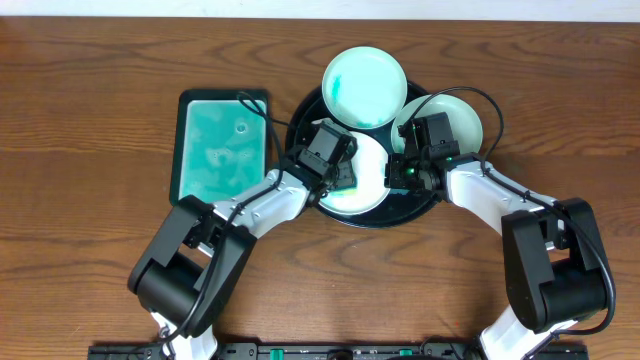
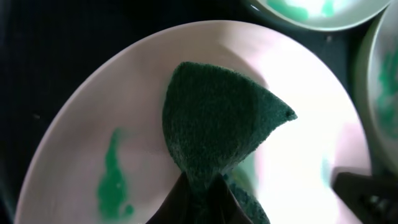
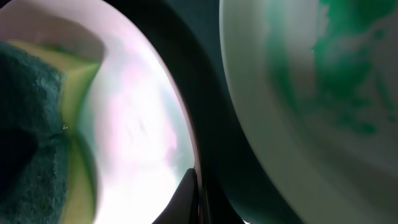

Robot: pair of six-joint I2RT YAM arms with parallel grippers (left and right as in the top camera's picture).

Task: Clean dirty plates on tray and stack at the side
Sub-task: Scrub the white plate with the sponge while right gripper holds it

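Three dirty plates sit in the black tray (image 1: 372,219). The front plate (image 1: 362,190) lies under both grippers and also shows in the left wrist view (image 2: 81,130) with a teal smear. The back plate (image 1: 364,88) and the right plate (image 1: 462,122) carry teal smears. My left gripper (image 1: 338,172) is shut on a dark green sponge (image 2: 217,134) pressed on the front plate. My right gripper (image 1: 398,172) is shut on that plate's right rim (image 3: 186,134). The right plate fills the right of the right wrist view (image 3: 311,99).
A rectangular teal tray (image 1: 222,145) with wet green liquid lies left of the black tray. Bare wood tabletop (image 1: 90,110) surrounds everything. Cables loop over the tray's rim from both arms.
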